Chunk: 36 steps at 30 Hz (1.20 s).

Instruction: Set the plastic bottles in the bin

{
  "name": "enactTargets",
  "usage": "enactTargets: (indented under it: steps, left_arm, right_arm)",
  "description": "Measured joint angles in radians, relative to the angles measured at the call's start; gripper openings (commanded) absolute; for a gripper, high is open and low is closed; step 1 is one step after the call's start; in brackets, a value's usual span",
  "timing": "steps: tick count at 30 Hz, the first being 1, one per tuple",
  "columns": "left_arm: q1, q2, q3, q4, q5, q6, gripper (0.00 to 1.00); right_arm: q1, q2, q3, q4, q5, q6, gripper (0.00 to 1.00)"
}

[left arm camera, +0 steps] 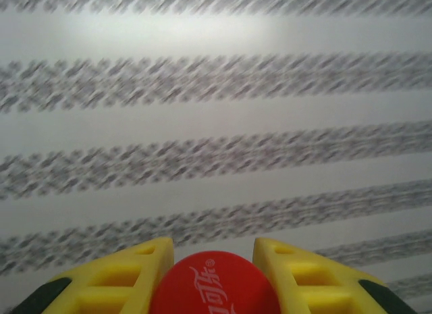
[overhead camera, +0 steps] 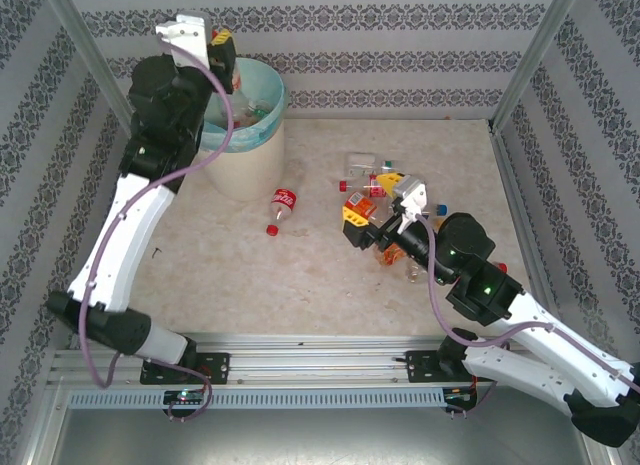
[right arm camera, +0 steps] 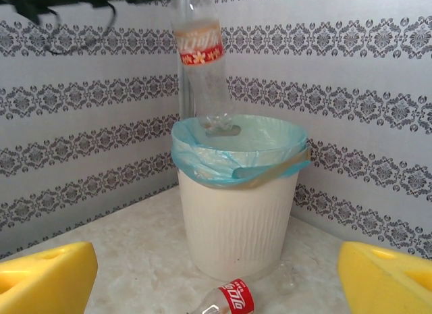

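The left end effector (left arm camera: pixel 213 260) is gripping a red-capped bottle (right arm camera: pixel 199 57) over the bin (right arm camera: pixel 236 219); the right end effector (overhead camera: pixel 372 203) is gaping wide beside clustered bottles (overhead camera: pixel 362 170); another bottle (overhead camera: pixel 282 207) is lying on the table (overhead camera: pixel 200 275) near the bin.

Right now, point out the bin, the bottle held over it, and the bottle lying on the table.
bin (right arm camera: pixel 236 229), right wrist view, front wall.
held bottle (right arm camera: pixel 199 47), right wrist view, red label.
lying bottle (overhead camera: pixel 284 198), top view, red label.

Beige marbled tabletop (overhead camera: pixel 300 275), grey damask-striped wallpaper walls (overhead camera: pixel 400 25), metal corner posts (overhead camera: pixel 90 55), aluminium rail (overhead camera: pixel 320 343) along near edge
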Motion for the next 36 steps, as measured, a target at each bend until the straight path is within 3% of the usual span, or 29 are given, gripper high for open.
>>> enactTargets:
  steps: [5,11,27,28,29,32,33,36]
  left_arm:
    - [0.104,0.174,0.119,-0.085,-0.026,0.004,0.0]
    - [0.157,0.292,0.153,-0.179,-0.025,0.003,0.0]
    - [0.187,0.322,0.021,-0.192,0.063,-0.055,0.0]
    - [0.191,0.32,0.01,-0.175,0.071,-0.063,0.03]
    - [0.198,0.317,-0.003,-0.158,0.08,-0.071,0.13]
    - [0.218,0.31,-0.033,-0.122,0.1,-0.096,0.61]
    - [0.223,0.309,-0.038,-0.116,0.108,-0.101,0.68]
    - [0.232,0.308,-0.056,-0.125,0.125,-0.116,0.7]
  right_arm:
    - [0.0,-0.046,-0.026,-0.009,0.009,0.002,0.92]
    - [0.0,-0.081,-0.047,-0.018,0.032,0.004,0.92]
    - [0.0,-0.053,-0.049,-0.047,0.041,0.003,0.92]
    - [0.0,-0.053,-0.049,-0.048,0.04,0.003,0.92]
    - [0.0,-0.054,-0.049,-0.05,0.041,0.003,0.92]
    - [0.0,-0.054,-0.049,-0.053,0.041,0.003,0.92]
    - [0.0,-0.055,-0.049,-0.053,0.041,0.004,0.92]
    - [0.0,-0.055,-0.049,-0.053,0.041,0.004,0.92]
